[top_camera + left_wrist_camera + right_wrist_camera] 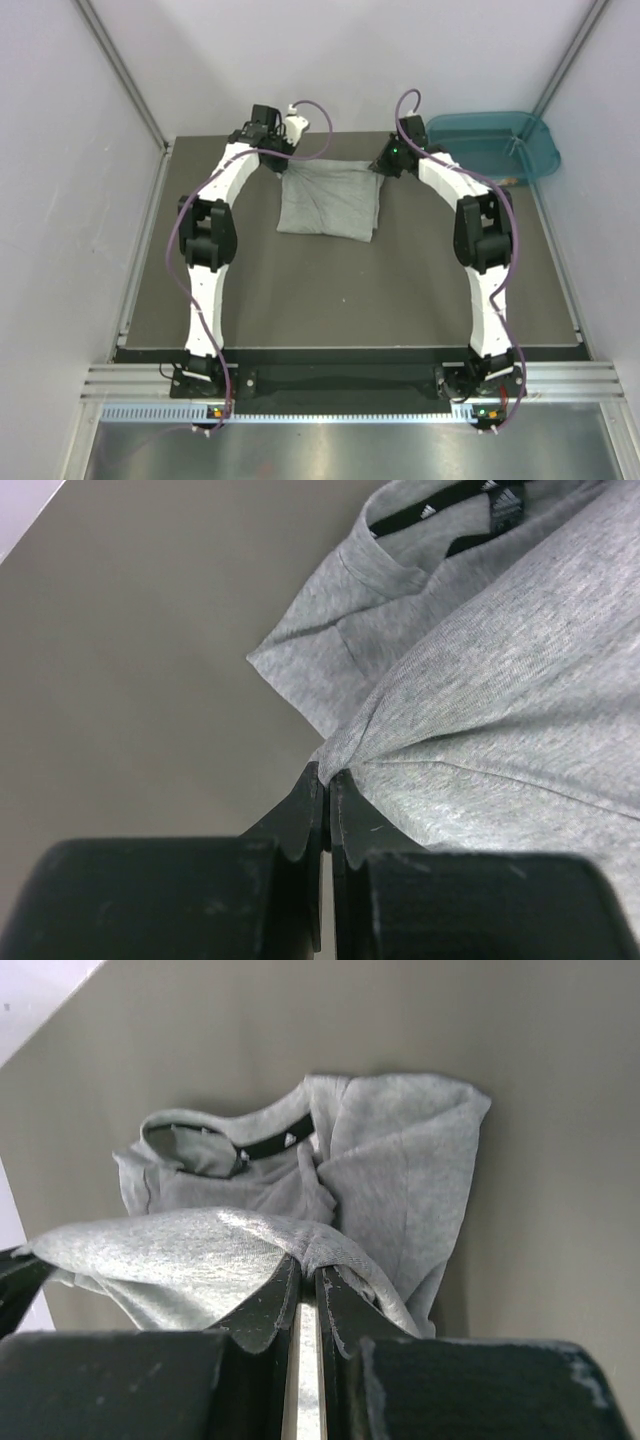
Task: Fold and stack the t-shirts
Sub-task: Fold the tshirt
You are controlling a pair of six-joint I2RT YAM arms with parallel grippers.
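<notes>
T-shirt (328,200) on table (350,290) (tub (490,145) behind-right)

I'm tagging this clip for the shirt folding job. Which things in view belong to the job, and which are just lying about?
Part of the job:
grey t-shirt
left gripper, shut on the shirt's edge
right gripper, shut on the shirt's edge

Just lying about:
teal tub, at the far right corner, apart from the shirt

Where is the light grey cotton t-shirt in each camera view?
Top external: the light grey cotton t-shirt lies upper centre.
Left wrist: shirt fills the right side, pinched by the left claw.
Right wrist: shirt sits centre, pinched by the right claw.
Shared landmark: its black neck label, both wrist views.
</notes>
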